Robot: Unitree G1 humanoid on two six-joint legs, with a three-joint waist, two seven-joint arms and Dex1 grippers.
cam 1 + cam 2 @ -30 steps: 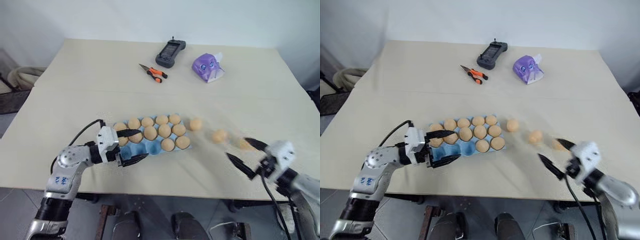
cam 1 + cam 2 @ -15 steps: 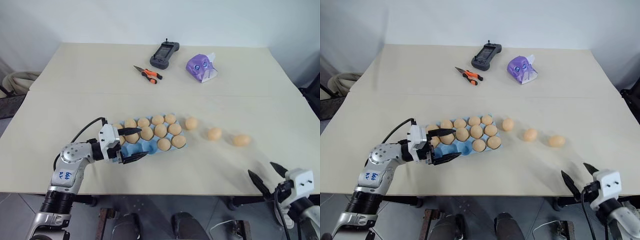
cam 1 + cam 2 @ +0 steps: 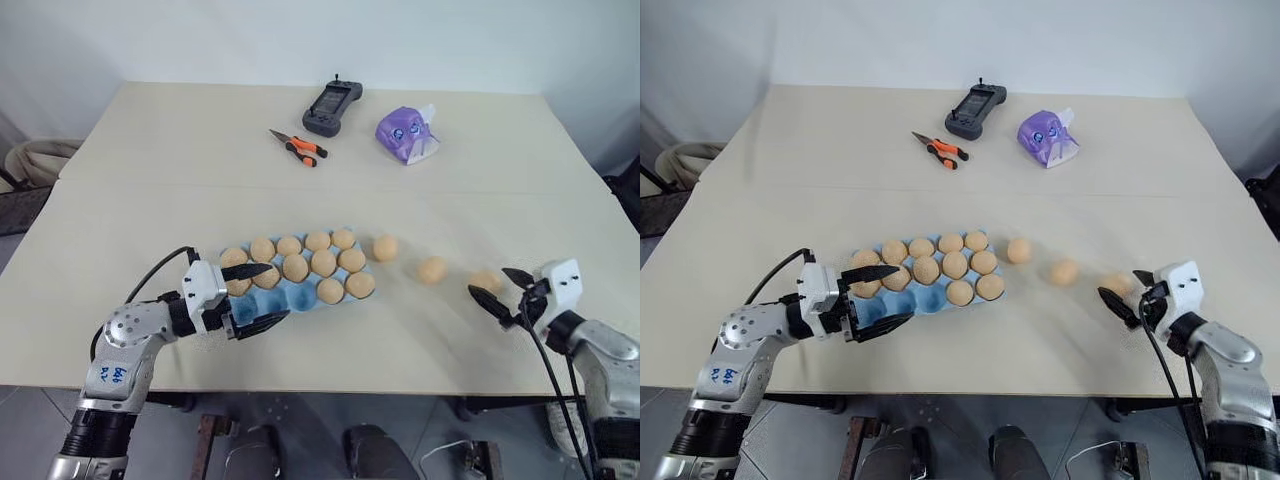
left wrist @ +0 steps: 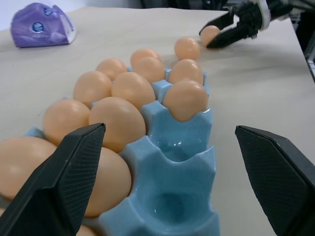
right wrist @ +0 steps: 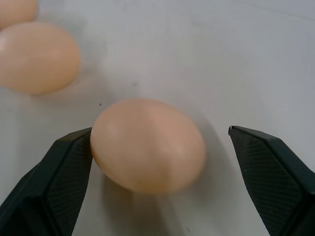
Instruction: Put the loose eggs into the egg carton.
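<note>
We note a beige table [image 3: 150,200] bearing three items at its far side: a dark handheld controller [image 3: 333,106] with a short antenna, orange-handled pliers [image 3: 299,147] just nearer and to its left, and a purple tissue pack [image 3: 408,134] to its right, all apart.

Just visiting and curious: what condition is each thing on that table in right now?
egg carton: lidless, mostly filled, near cups empty
three loose eggs: lying on table
left claw: open around carton end
right claw: open around rightmost egg
pliers: closed, lying flat
tissue pack: tissue sticking out
</note>
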